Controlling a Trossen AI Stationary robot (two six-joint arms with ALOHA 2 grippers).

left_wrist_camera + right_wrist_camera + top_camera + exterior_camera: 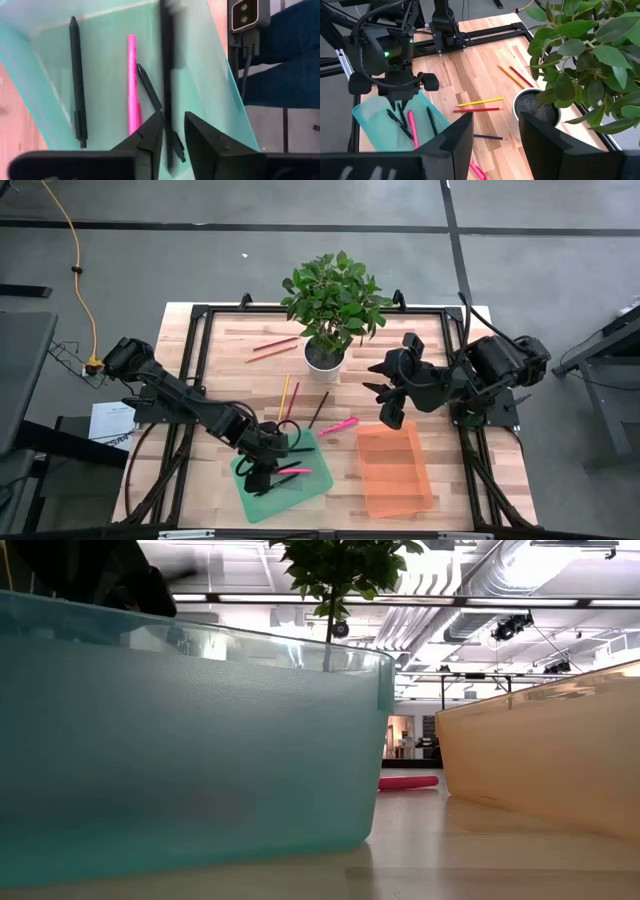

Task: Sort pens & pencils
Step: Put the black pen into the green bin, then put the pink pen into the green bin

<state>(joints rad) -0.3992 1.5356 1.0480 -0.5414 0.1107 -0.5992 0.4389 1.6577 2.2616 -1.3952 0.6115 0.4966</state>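
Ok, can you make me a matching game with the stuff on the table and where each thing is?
Things:
1. pink pen
2. potted plant
3. left gripper
4. orange bin

Places:
A. over the teal bin
B. on the wood between the two bins
C. in front of the right gripper, nothing visible in it
D. middle of the table's far side

Pairs: 1-B, 2-D, 3-A, 4-C

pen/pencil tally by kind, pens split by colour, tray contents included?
Pink pens: 2 (one in the teal tray, one on the table)
Black pens: 3 (all over or in the teal tray)
Pencils: 5 (all on the table)
Total: 10
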